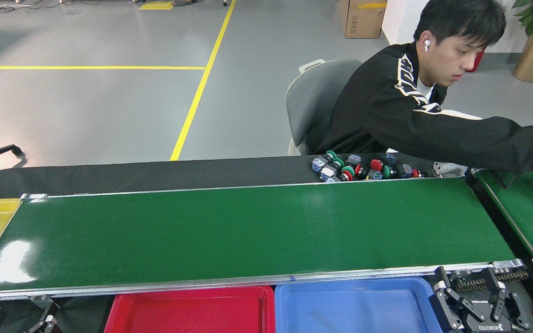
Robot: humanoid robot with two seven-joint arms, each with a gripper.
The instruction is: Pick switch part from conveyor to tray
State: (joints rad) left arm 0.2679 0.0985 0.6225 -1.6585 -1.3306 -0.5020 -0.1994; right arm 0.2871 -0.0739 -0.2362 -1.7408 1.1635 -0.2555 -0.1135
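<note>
Switch parts (pixel 363 169) heaped beyond bare conveyor (pixel 248 231), beside seated person (pixel 414 106); right gripper (pixel 472 307) fingers apart, left gripper (pixel 40 323) open too.

Belt (pixel 248 231) is looking glossy dark green, smooth, catching glare at left; edge rails (pixel 155 283) are showing bare silver metal. Red tray (pixel 192 310) & blue tray (pixel 354 305) are looking like smooth plastic w/ slight sheen. Black cloth (pixel 155 173) behind is reading matt, rough. Switch parts (pixel 359 169) are looking like shiny plastic.
</note>
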